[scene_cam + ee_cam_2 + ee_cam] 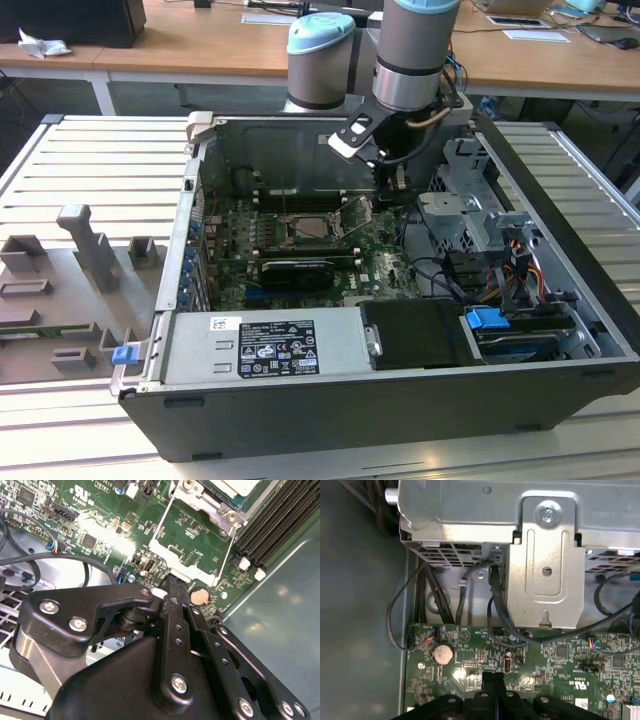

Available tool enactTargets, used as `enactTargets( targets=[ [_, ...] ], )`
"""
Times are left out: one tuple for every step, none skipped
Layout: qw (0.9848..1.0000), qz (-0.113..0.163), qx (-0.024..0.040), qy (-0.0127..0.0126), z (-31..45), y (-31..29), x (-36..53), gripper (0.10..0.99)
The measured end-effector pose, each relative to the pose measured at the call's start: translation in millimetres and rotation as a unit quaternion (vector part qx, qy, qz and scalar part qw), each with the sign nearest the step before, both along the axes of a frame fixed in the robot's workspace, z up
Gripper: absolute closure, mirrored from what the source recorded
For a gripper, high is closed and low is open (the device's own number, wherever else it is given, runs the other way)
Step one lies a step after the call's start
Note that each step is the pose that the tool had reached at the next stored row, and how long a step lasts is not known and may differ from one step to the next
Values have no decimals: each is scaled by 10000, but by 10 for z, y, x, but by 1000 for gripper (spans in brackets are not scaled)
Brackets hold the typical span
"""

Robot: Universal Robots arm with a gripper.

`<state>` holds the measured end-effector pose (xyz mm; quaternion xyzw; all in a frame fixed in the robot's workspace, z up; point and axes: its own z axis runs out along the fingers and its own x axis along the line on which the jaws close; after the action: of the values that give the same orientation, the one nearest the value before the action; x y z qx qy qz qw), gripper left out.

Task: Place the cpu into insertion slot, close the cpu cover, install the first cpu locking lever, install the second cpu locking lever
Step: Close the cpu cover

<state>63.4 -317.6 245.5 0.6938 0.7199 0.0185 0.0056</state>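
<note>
The cpu (239, 486) shows its pale silver face and lies in the insertion slot (312, 228) on the green board. The cpu cover (175, 557), a silver frame with a cut-out centre, is swung open and lies away from the slot, with green board showing through it. A thin wire locking lever (226, 555) stands beside the cover. My gripper (172, 582) is shut with nothing between its fingers, its tip right at the cover's free edge. In the first wrist view the gripper (492, 676) hovers just over the board. In the exterior view the gripper (392, 185) hangs to the slot's right.
A coin cell (200, 596) sits on the board close to the fingertips. Black memory slots (280, 515) run past the socket. A metal drive cage (545, 555) with black cables (495, 605) stands close behind, and the case wall (200, 170) bounds the first wrist view's left.
</note>
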Motion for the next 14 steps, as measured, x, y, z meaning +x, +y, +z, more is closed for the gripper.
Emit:
enactTargets(
  targets=[
    [10000,1,1,0,-1,1,-12,980],
    [10000,2,1,0,-1,1,-27,980],
    [10000,2,1,1,-1,1,-29,980],
    [10000,2,1,0,-1,1,-29,980],
    [10000,2,0,1,-1,1,-30,980],
    [10000,0,0,0,-1,1,-32,980],
    [10000,0,0,1,-1,1,-34,980],
    [10000,1,0,1,-1,1,-37,980],
    [10000,2,0,1,-1,1,-38,980],
    [10000,2,0,1,-1,1,-39,980],
    [10000,2,0,1,-1,1,-40,980],
    [10000,2,0,0,-1,1,-41,980],
    [10000,1,0,1,-1,1,-43,980],
    [10000,1,0,1,-1,1,-44,980]
  ],
)
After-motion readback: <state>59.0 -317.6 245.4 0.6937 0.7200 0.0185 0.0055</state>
